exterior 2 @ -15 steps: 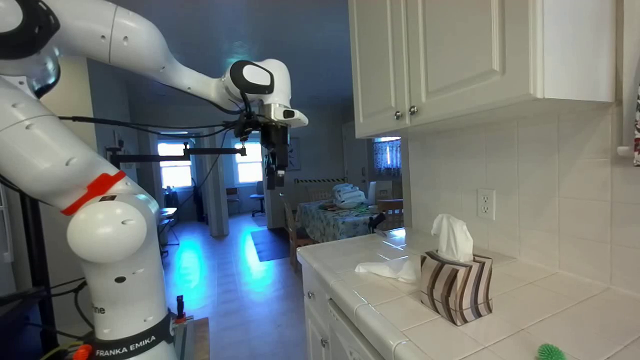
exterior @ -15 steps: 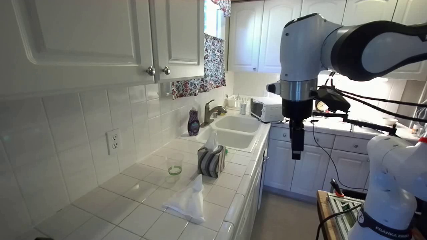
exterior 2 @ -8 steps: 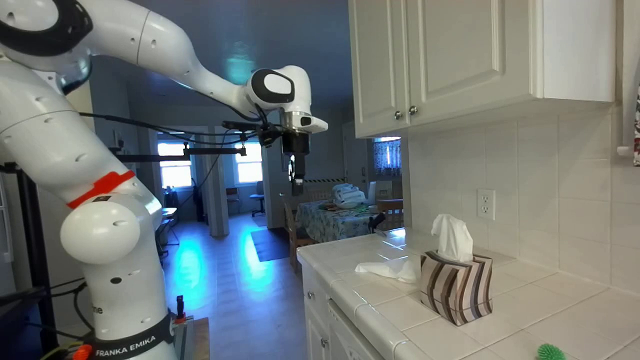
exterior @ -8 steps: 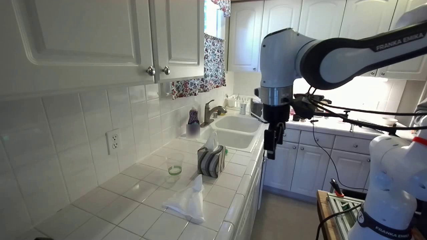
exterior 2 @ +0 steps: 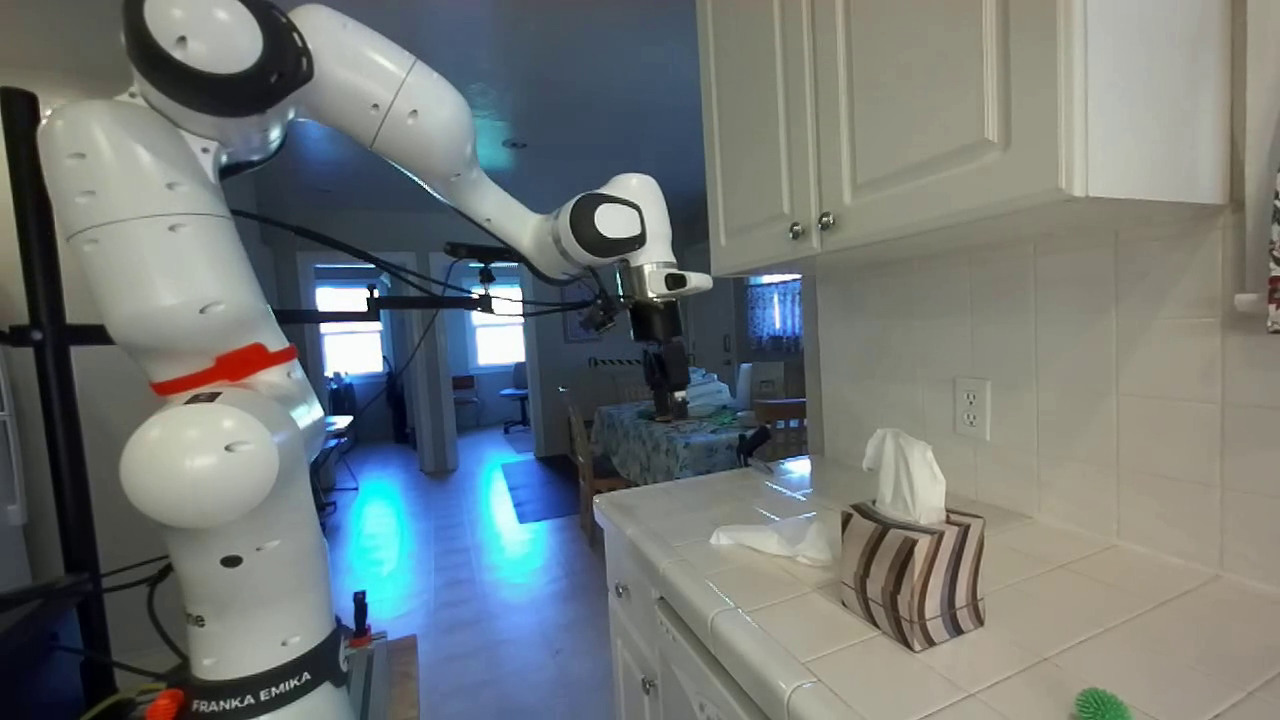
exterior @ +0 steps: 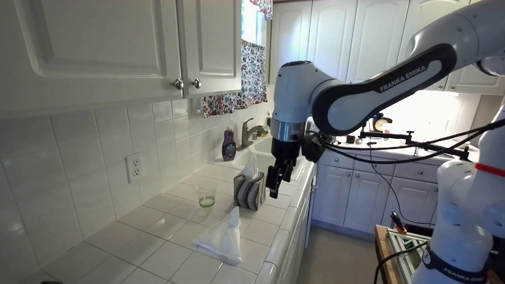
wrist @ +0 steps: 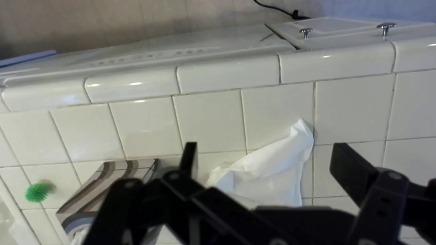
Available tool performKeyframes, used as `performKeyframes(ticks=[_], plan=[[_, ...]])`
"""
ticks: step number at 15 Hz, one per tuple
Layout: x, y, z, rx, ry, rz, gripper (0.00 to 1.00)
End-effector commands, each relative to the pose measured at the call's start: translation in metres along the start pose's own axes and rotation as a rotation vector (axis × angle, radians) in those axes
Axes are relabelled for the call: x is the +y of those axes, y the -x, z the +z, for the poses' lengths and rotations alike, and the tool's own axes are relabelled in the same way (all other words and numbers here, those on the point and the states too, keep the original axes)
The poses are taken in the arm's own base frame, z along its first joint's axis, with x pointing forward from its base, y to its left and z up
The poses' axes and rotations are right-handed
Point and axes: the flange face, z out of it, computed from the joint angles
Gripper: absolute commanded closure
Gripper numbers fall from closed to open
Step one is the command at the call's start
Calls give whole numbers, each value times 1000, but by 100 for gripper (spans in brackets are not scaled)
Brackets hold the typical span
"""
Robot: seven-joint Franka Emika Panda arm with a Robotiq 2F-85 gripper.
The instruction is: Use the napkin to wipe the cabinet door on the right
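Note:
A crumpled white napkin (exterior: 223, 238) lies on the tiled counter, also in an exterior view (exterior 2: 775, 540) and the wrist view (wrist: 265, 170). My gripper (wrist: 265, 149) is open and empty, its fingers either side of the napkin in the wrist view, with its lower part hidden. The gripper is up in the air above counter height in both exterior views (exterior: 278, 187) (exterior 2: 672, 408), apart from the napkin. The right cabinet door (exterior: 211, 39), with a round knob, hangs shut above the counter, also in an exterior view (exterior 2: 930, 110). The left door (exterior: 98, 39) is beside it.
A striped tissue box (exterior 2: 905, 575) with a tissue sticking up stands next to the napkin. A clear cup (exterior: 206, 197), a purple soap bottle (exterior: 229, 146), a faucet (exterior: 246, 136) and a green spiky brush (exterior 2: 1100, 703) are on the counter. The counter edge (wrist: 228, 75) runs alongside.
The arm has swung towards the counter and come lower, and the gripper has tilted and turned somewhat. The napkin, tissue box and cabinet doors have not moved.

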Motion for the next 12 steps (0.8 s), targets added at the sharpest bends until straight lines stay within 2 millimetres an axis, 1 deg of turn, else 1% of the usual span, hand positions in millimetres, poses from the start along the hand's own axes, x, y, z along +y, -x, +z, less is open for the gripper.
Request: performKeyframes(ticks=[1, 2, 3, 5, 8, 12], plan=[[-3, -6, 6, 14, -6, -15, 0], [-4, -9, 12, 11, -9, -17, 0], [-4, -9, 14, 7, -8, -16, 0], [-4, -9, 11, 11, -9, -16, 0], [1, -30, 33, 0, 1, -5, 0], [9, -56, 54, 66, -20, -33, 0]])
